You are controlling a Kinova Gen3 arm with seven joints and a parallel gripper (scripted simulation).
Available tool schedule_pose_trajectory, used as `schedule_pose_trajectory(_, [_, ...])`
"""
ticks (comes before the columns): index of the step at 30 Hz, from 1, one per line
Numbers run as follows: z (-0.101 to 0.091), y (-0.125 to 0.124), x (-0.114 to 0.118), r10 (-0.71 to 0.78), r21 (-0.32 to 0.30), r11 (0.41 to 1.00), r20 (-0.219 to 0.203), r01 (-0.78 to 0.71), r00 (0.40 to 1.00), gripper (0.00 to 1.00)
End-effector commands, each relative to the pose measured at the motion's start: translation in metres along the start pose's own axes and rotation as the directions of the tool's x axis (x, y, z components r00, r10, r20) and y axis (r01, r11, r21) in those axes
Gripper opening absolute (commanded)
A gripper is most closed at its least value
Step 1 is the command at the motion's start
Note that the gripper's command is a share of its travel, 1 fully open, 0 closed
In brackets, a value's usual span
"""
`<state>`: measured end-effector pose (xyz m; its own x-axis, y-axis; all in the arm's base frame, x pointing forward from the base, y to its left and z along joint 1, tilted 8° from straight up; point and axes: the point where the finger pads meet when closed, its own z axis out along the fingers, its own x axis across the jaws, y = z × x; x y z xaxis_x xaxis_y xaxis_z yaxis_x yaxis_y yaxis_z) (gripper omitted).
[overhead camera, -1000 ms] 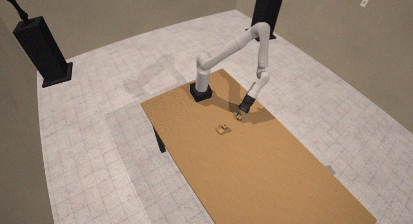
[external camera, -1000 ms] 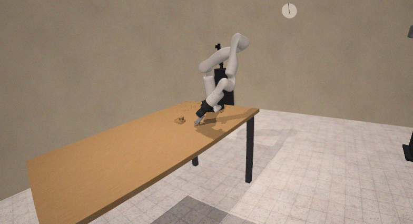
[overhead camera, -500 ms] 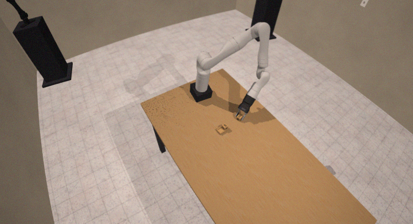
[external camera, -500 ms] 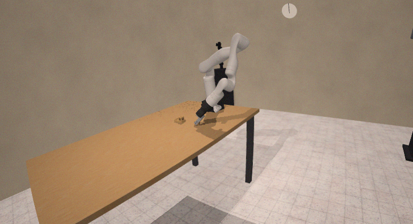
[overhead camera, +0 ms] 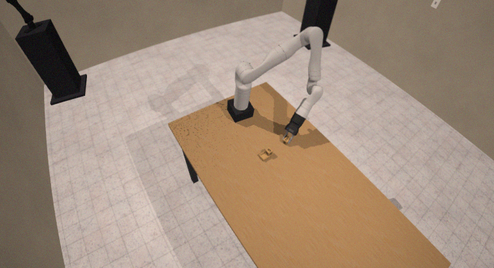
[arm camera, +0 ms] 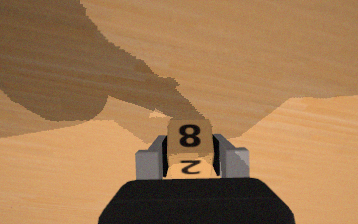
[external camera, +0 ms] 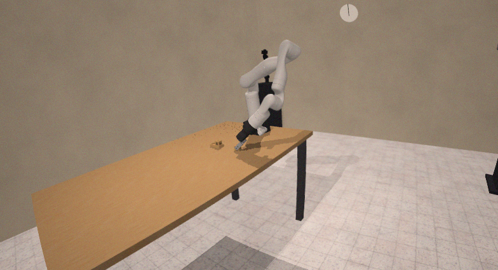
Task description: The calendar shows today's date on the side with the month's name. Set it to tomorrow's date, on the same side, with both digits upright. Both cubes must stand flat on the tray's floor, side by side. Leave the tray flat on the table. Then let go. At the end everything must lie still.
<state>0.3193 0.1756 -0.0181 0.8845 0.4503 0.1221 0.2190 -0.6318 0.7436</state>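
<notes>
A wooden digit cube (overhead camera: 286, 139) (arm camera: 190, 153) is between the fingers at the table surface. The wrist view shows a black 8 on one face and a 2, upside down in that view, on the face nearer the gripper. My gripper (overhead camera: 287, 137) (external camera: 238, 147) (arm camera: 189, 148) reaches down at a slant and is shut on this cube, with a pad against each side. The calendar tray (overhead camera: 260, 157) (external camera: 213, 145) stands apart from the gripper. A second cube (overhead camera: 268, 151) (external camera: 218, 142) is at one end of it. Its digit and the month's name are too small to read.
The wooden table (overhead camera: 293, 197) (external camera: 139, 198) carries the arm's black base (overhead camera: 240, 111) at its far end. The table's long edge (overhead camera: 349, 161) runs beyond the gripper. The arm's shadow falls around the held cube. Black pedestals (overhead camera: 48, 58) (overhead camera: 317, 13) stand on the floor.
</notes>
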Motion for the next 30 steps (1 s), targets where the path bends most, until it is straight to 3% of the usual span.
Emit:
schedule_pose_trajectory(1, [0.0002, -0.0041, 0.0014, 0.009, 0.01, 1.0, -0.002, -0.009, 1.0, 0.6])
schedule_pose_trajectory(30, [-0.0047, 0.0058, -0.003, 0.009, 0.0, 1.0, 0.008, -0.009, 1.0, 0.6])
